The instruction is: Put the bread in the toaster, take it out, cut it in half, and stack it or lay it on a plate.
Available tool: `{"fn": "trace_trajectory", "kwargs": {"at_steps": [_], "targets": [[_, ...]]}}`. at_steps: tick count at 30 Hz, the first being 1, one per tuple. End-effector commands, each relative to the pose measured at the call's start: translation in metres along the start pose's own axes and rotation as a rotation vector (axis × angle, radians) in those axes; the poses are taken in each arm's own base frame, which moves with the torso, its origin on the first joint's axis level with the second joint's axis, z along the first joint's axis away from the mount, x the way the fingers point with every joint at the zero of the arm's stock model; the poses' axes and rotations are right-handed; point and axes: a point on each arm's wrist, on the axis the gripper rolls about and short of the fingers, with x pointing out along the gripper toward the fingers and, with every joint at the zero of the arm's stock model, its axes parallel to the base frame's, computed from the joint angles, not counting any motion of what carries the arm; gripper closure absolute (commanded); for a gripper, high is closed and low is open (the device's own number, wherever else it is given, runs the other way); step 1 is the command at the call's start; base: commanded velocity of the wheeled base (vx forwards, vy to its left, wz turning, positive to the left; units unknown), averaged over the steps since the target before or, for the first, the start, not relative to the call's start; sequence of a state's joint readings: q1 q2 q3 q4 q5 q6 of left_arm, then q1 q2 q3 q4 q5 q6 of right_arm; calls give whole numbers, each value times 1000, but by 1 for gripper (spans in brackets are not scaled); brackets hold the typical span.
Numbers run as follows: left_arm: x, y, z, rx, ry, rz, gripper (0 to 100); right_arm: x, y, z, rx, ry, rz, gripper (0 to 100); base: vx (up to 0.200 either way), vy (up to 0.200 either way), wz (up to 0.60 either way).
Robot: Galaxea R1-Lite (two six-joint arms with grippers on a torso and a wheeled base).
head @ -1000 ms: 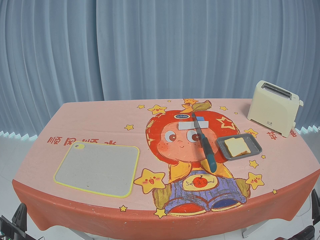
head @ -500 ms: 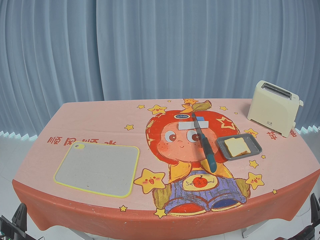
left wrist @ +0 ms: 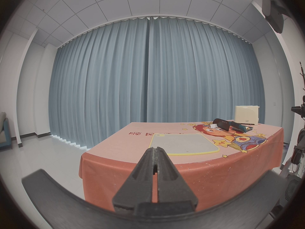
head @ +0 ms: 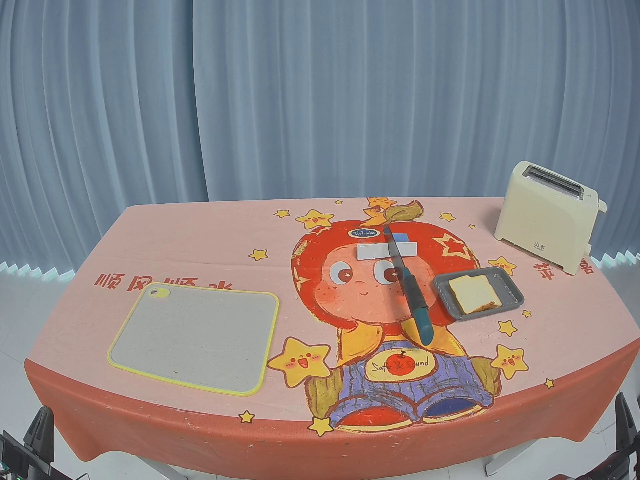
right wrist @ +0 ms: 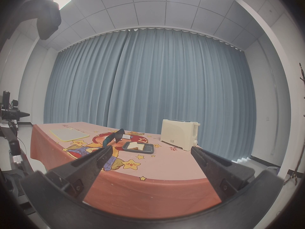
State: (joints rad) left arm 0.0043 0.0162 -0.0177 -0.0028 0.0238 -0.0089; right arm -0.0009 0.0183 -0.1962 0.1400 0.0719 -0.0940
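Note:
A slice of bread [head: 473, 293] lies flat in a small grey tray [head: 512, 287] on the right side of the table. Behind it, at the far right corner, the cream toaster [head: 547, 215] stands with its slots facing up. A teal-handled knife [head: 412, 291] rests on a white stand mid-table. My left gripper [left wrist: 155, 149] is shut on nothing, low in front of the table's near left corner. My right gripper [right wrist: 152, 151] is open and empty, in front of the table's near right corner and facing the bread [right wrist: 133, 145] and toaster [right wrist: 178, 133].
A grey cutting board [head: 197, 337] with a yellow rim lies at the front left of the table. The orange printed cloth [head: 200, 248] hangs over the near edge. Blue curtains close off the back.
In the head view, the right gripper's finger at the bottom right corner has shifted slightly down and inward. Nothing on the table has moved.

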Motion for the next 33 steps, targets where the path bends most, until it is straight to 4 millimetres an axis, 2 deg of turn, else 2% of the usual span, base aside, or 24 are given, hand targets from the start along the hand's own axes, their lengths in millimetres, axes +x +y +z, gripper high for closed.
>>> {"fn": "trace_trajectory", "kwargs": {"at_steps": [1,16,21,23,33], "targets": [[0,0,-5,0,1,1,100,-3,0,0,-5,-14,1,0,0,0,0],[0,0,-5,0,1,1,100,3,-1,-11,-2,-7,-61,0,0,0,0],[0,0,-5,0,1,1,100,14,0,-27,1,-83,-62,0,0,0,0],[0,0,-5,0,1,1,100,14,0,-26,5,-89,-58,0,0,0,0],[0,0,-5,0,1,1,100,15,1,-36,47,9,-54,0,0,0,0]]}}
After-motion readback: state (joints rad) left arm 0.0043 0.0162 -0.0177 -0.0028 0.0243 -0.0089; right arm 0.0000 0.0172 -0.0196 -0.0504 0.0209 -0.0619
